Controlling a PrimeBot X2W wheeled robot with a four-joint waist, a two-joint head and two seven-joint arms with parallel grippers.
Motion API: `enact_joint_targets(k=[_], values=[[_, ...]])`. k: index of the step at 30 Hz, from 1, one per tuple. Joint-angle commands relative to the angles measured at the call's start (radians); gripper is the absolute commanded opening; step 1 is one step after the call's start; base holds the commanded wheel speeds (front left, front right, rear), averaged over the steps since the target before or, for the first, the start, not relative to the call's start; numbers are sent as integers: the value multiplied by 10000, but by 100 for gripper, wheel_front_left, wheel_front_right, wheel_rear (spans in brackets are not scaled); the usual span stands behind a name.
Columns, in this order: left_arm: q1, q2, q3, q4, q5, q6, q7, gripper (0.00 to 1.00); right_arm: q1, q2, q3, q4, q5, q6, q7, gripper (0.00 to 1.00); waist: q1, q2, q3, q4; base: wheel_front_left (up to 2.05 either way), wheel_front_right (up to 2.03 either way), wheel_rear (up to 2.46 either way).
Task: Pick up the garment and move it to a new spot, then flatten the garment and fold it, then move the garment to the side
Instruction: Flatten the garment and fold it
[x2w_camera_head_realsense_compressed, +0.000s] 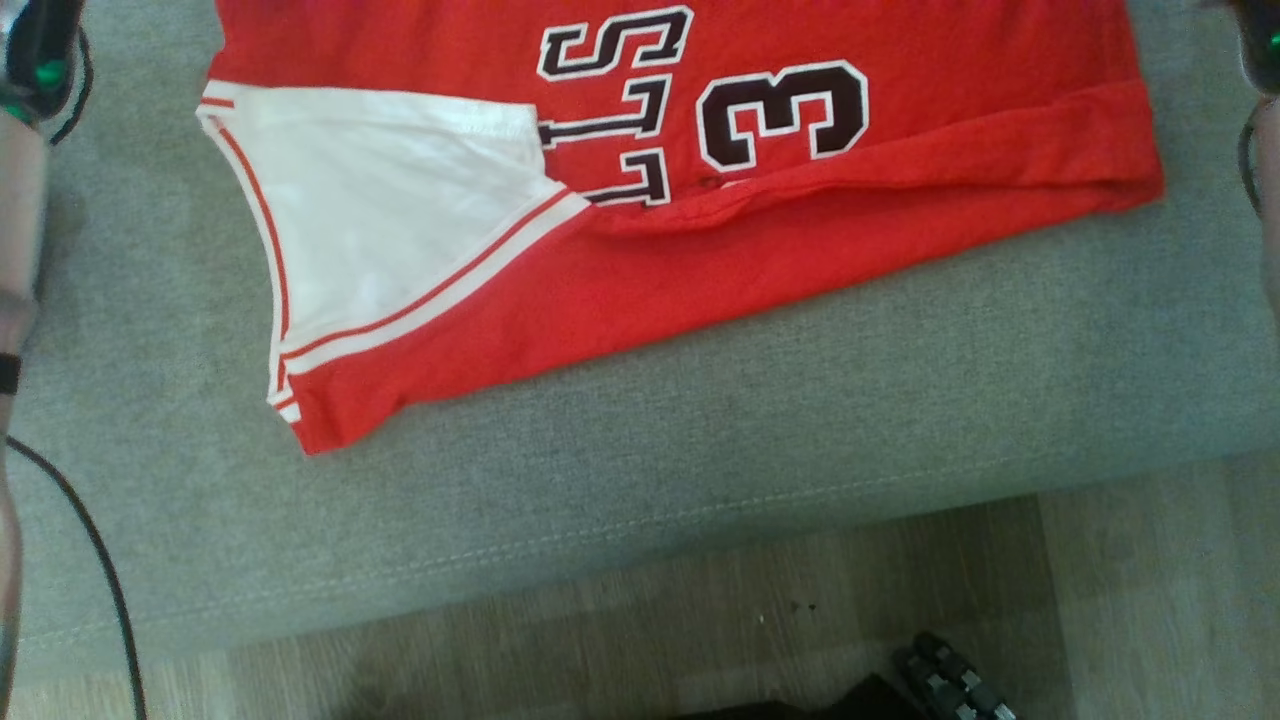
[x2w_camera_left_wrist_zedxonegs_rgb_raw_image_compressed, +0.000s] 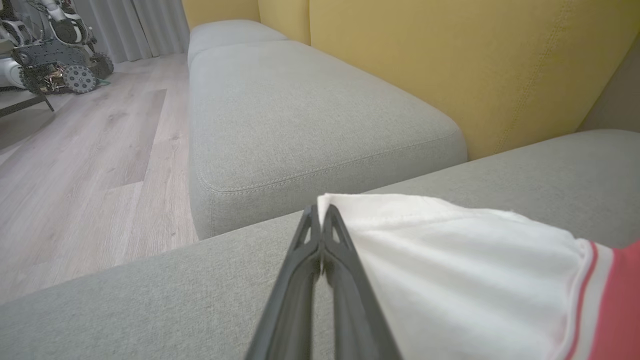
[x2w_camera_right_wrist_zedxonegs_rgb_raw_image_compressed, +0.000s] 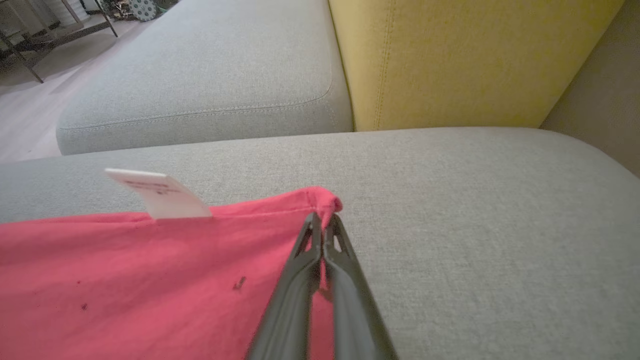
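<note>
The garment (x2w_camera_head_realsense_compressed: 700, 250) is a red jersey with a white side panel and dark numbers, spread on the grey sofa seat (x2w_camera_head_realsense_compressed: 700, 450). Its far edge runs off the top of the head view. In the left wrist view my left gripper (x2w_camera_left_wrist_zedxonegs_rgb_raw_image_compressed: 320, 210) is shut, its tips pinching the corner of the white panel (x2w_camera_left_wrist_zedxonegs_rgb_raw_image_compressed: 450, 260). In the right wrist view my right gripper (x2w_camera_right_wrist_zedxonegs_rgb_raw_image_compressed: 322, 217) is shut on a bunched red corner of the jersey (x2w_camera_right_wrist_zedxonegs_rgb_raw_image_compressed: 125, 280). A white label (x2w_camera_right_wrist_zedxonegs_rgb_raw_image_compressed: 160, 192) stands up from that red edge.
A yellow backrest (x2w_camera_left_wrist_zedxonegs_rgb_raw_image_compressed: 450, 65) rises behind the seat, and another grey cushion (x2w_camera_left_wrist_zedxonegs_rgb_raw_image_compressed: 300, 110) lies beyond it. Wooden floor (x2w_camera_head_realsense_compressed: 600, 640) runs along the seat's near edge. A black cable (x2w_camera_head_realsense_compressed: 100, 570) hangs at the left. Another wheeled machine (x2w_camera_left_wrist_zedxonegs_rgb_raw_image_compressed: 55, 55) stands far off on the floor.
</note>
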Motion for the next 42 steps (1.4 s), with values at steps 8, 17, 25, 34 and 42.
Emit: enact_joint_targets(k=[8, 17, 25, 34, 42], values=[[-185, 400, -148, -55, 38, -207, -452, 0, 19, 279, 279, 343, 216, 63, -611, 0, 0, 0, -312, 143, 0, 0, 0], [1268, 950, -739, -1371, -61, -347, -510, 0, 1040, -301, 974, 518, 641, 63, -1179, 0, 0, 0, -1268, 575, 0, 0, 0], [2956, 1990, -1468, -3429, 83, -293, 437, 0, 1963, -636, 1512, 240, 1175, 63, -1086, 0, 0, 0, -2050, 772, 0, 0, 0], [4709, 3117, -2014, -5524, 83, -32, 1679, 0, 2844, -994, 2052, -60, 1824, 63, -231, 0, 0, 0, -2653, 819, 0, 0, 0], [5906, 3624, -2428, -6579, -254, 28, 2353, 0, 3619, -1629, 2724, -803, 2414, 63, 961, 0, 0, 0, -3124, 659, 0, 0, 0]])
